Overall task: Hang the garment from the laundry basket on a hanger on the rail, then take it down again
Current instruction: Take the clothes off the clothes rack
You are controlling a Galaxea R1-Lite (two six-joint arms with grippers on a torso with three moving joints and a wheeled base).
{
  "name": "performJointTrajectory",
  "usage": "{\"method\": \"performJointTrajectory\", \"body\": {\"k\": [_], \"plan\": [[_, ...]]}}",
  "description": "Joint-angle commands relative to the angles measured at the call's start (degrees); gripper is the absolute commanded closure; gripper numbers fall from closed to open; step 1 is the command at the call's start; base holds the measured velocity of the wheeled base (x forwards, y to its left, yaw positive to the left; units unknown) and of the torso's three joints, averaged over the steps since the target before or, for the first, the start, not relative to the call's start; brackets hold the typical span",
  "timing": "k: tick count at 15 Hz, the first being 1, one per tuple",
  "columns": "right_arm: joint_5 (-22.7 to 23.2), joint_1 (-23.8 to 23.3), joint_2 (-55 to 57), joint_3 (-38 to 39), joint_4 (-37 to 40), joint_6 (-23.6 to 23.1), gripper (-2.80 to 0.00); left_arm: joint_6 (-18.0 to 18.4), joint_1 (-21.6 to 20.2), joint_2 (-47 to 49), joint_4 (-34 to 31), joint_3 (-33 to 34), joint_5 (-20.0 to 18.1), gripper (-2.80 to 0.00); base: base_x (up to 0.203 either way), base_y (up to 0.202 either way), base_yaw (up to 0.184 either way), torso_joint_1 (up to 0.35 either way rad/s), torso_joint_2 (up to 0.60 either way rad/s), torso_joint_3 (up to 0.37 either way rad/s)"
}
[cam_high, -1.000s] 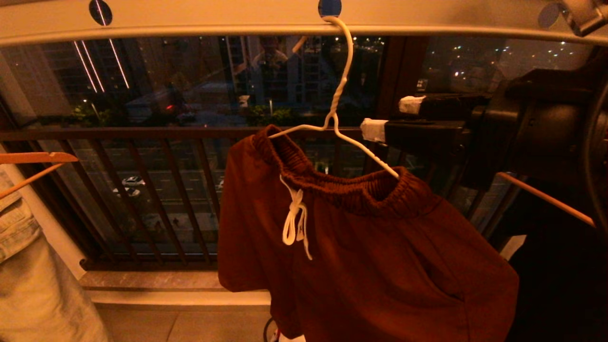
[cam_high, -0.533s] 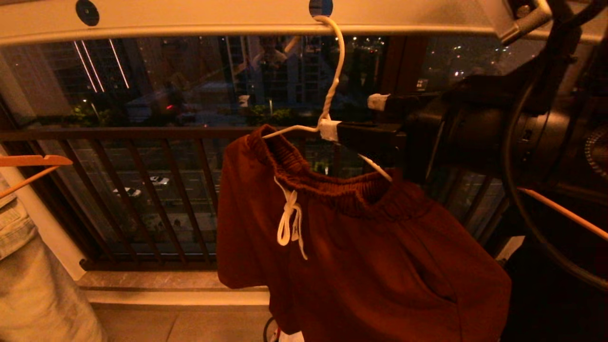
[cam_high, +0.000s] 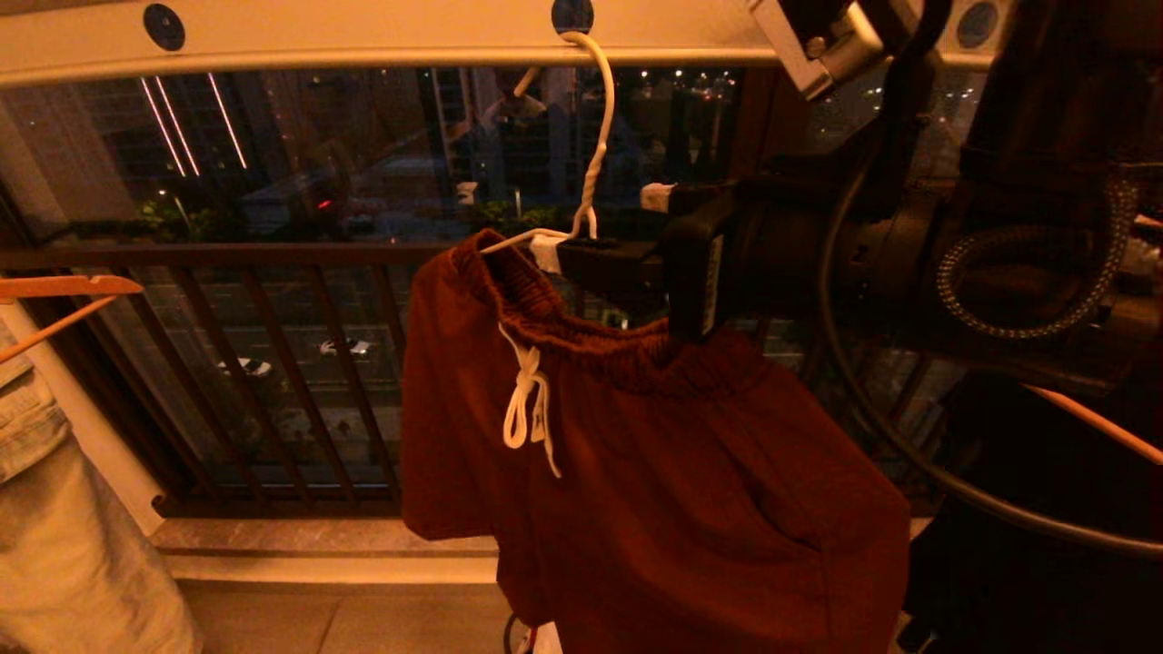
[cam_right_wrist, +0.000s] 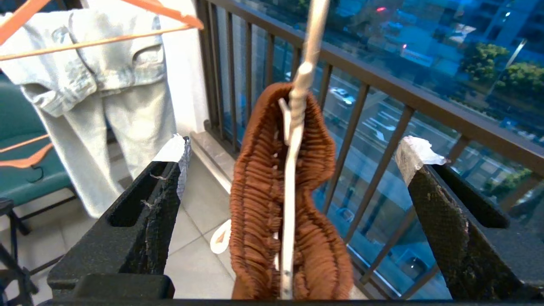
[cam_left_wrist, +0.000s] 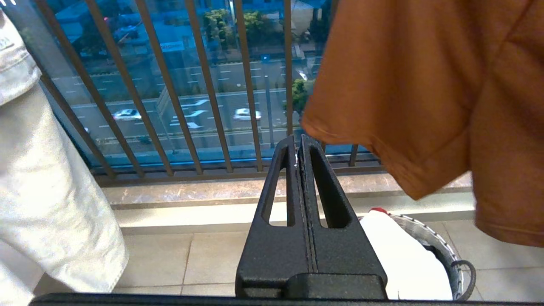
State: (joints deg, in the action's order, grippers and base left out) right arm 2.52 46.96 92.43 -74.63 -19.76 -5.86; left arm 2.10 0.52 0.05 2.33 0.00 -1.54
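Shorts [cam_high: 654, 472] hang centre frame on white hanger [cam_high: 591, 154] hooked on rail [cam_high: 363, 36]. Right gripper [cam_right_wrist: 293, 161] wide open, straddling hanger neck; take-down step, next close and lift hook off. Left gripper [cam_left_wrist: 299, 144] shut, idle.

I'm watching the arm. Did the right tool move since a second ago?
Yes. The right tool slid left toward the hanger, farther from the dark window post behind it.

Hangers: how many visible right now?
4, maybe more out of frame. White wire hanger hooked on the rail, carrying the shorts; a wooden hanger at far left above the jeans; another wooden one at far right; one more wooden one on the green chair.
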Motion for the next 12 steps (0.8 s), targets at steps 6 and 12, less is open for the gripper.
{"method": "performJointTrajectory", "body": {"k": [6,12], "plan": [[-1.1,0.1,6.8,-6.3,0.0,-1.9,-2.8,0.0,0.0,0.0,0.0,0.8,0.0,0.0,0.0,0.0,0.0,0.0,0.0,0.0],[-2.1,0.1,7.6,-7.3,-0.1,-2.2,0.0,0.0,0.0,0.0,0.0,0.8,0.0,0.0,0.0,0.0,0.0,0.0,0.0,0.0]]}}
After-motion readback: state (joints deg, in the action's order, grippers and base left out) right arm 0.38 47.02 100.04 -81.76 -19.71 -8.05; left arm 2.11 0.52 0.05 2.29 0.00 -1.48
